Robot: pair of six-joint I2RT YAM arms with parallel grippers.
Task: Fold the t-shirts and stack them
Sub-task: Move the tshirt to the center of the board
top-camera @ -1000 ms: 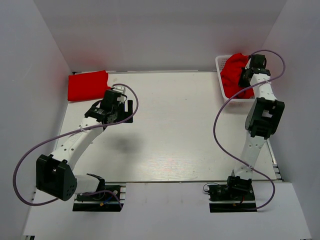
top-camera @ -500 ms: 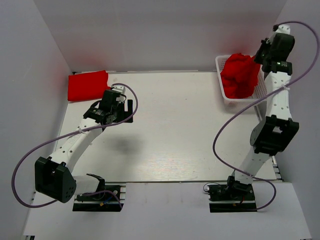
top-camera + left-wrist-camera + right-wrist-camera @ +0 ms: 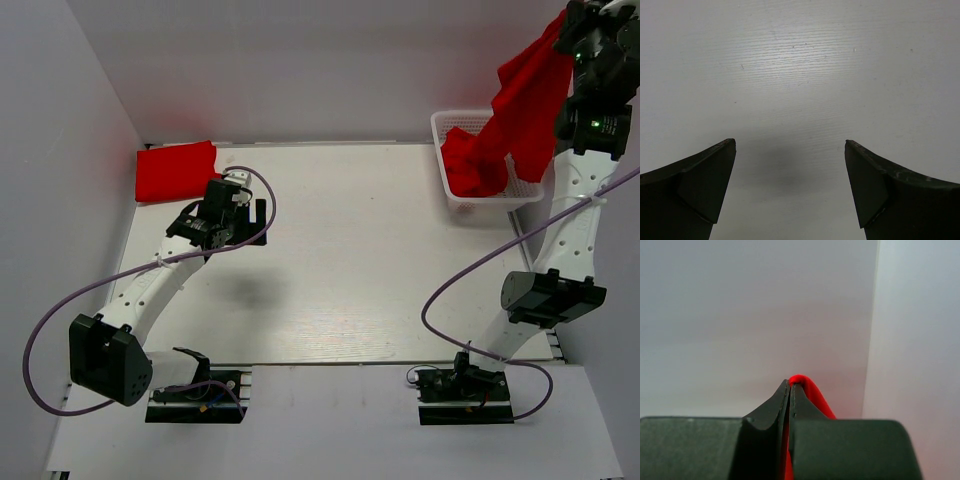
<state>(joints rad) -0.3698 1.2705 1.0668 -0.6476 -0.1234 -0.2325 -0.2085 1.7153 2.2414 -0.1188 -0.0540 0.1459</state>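
My right gripper point(image 3: 570, 25) is raised high at the back right and shut on a red t-shirt point(image 3: 525, 100), which hangs down into the white basket point(image 3: 440, 150). In the right wrist view the jaws point(image 3: 791, 385) pinch a red fold point(image 3: 812, 392). More red cloth point(image 3: 470, 170) lies in the basket. A folded red t-shirt point(image 3: 175, 170) lies at the back left corner of the table. My left gripper point(image 3: 250, 222) is open and empty over bare table, right of that folded shirt; in the left wrist view point(image 3: 790, 145) only table shows between its fingers.
White walls enclose the table on the left, back and right. The basket stands against the back right corner. The white table top point(image 3: 350, 250) lies between the two arms.
My right gripper has risen from the basket, lifting the red t-shirt up out of it. The left arm has not moved.
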